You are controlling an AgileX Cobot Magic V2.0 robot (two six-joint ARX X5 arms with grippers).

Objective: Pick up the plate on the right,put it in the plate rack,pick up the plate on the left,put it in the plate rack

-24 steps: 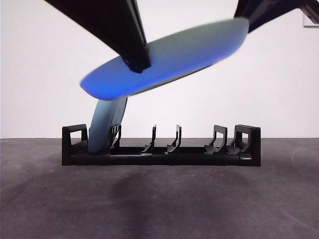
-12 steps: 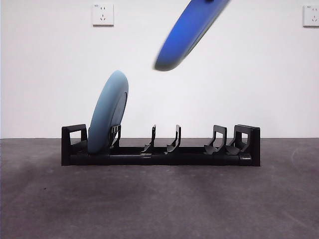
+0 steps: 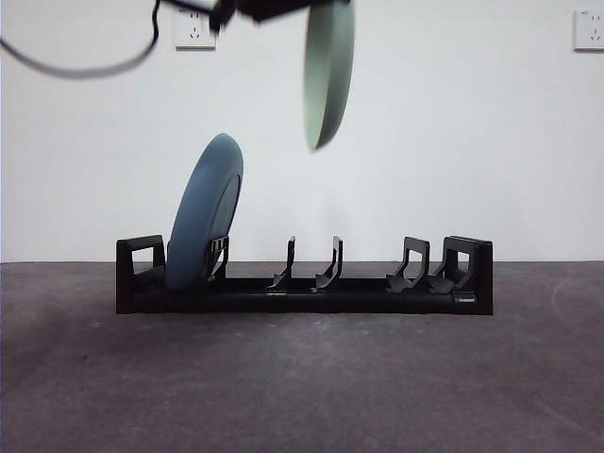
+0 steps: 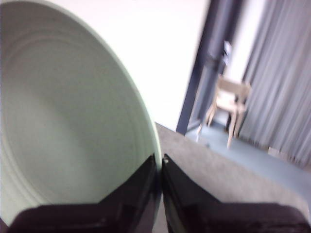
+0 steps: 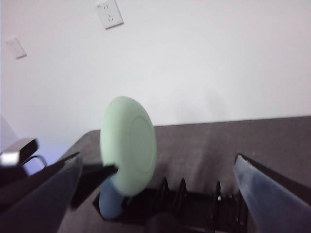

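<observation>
Above the plate rack (image 3: 302, 283), your left tool (image 4: 160, 170) pinches the pale green plate (image 3: 329, 71) by its rim, nearly upright and well clear of the dividers. The blue plate (image 3: 206, 212) already leans in the slot at the rack's left end. Keep the green plate vertical, line its edge over a free middle slot, then lower slowly. Your right tool (image 5: 155, 194) waits, spread wide.
</observation>
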